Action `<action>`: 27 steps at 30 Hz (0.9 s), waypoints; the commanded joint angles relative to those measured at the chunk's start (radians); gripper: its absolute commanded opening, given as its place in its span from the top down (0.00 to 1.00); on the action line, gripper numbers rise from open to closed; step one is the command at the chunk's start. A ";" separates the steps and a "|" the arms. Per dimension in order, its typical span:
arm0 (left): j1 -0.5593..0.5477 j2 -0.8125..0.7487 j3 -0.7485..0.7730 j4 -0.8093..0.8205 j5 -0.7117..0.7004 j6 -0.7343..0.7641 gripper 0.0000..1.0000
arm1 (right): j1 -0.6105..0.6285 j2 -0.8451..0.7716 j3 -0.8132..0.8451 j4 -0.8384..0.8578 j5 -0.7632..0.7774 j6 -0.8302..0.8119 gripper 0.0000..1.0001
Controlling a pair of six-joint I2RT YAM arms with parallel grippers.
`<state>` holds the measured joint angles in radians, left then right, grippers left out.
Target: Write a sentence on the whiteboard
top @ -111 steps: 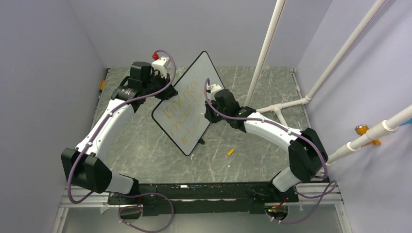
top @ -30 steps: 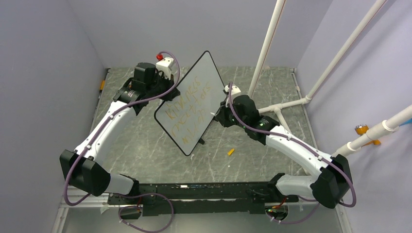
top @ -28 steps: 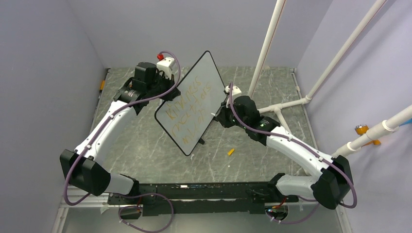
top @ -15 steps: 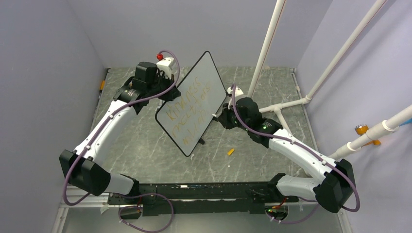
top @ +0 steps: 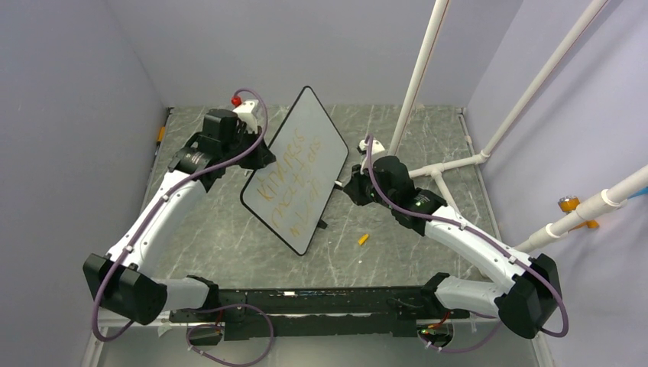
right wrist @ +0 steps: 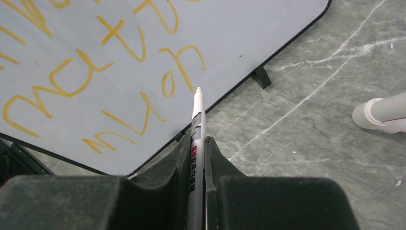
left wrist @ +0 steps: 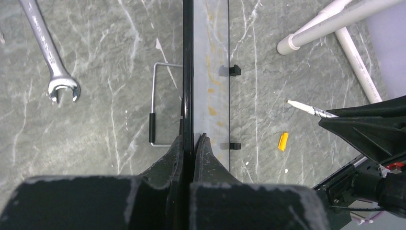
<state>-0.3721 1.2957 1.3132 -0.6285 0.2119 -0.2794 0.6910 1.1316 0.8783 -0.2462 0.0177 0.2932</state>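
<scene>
**Top view.** Compared with half a second earlier, the board (top: 309,115) has swung left and its top corner sits lower. The left arm has drawn back leftward with it, while the right arm has barely moved. The board is held tilted above the table (top: 221,229), between the two arms. The left gripper (top: 264,158) is at its left edge and the right gripper (top: 345,186) is just off its right edge. The sentence (top: 293,174) runs in three orange lines across the board's face. Count: two arms, one board, one orange cap (top: 363,239) lying loose near the board's lower corner, and several white pipes (top: 416,84) on the right.

**Left wrist view.** The fingers (left wrist: 203,151) are clamped together on the board's black edge. The board is seen edge-on. One marker (left wrist: 306,108) points at the written face with its tip clearly apart from it. One wrench (left wrist: 50,57) lies behind the board, and one wire stand (left wrist: 160,103) sits against the board's back.

**Right wrist view.** The jaws are closed on the marker barrel. The tip sits over the board's lower margin, beside the last letters. Whether it touches cannot be told from this view.
</scene>
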 commanded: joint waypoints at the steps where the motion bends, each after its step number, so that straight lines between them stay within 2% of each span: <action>1: 0.030 0.021 -0.138 -0.264 -0.118 0.051 1.00 | 0.003 -0.031 -0.010 0.027 0.000 0.014 1.00; 10: 0.047 0.011 -0.234 -0.187 -0.061 0.014 1.00 | 0.003 -0.037 -0.017 0.028 0.007 0.010 1.00; 18: 0.047 0.043 -0.298 -0.142 -0.089 0.063 1.00 | 0.003 -0.029 -0.026 0.040 0.008 0.003 1.00; 27: 0.047 0.049 -0.359 -0.079 -0.076 0.023 1.00 | 0.003 -0.015 -0.030 0.050 0.012 -0.003 1.00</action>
<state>-0.2939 1.2491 1.0760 -0.4114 0.2268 -0.4168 0.6910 1.1244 0.8551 -0.2451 0.0181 0.2955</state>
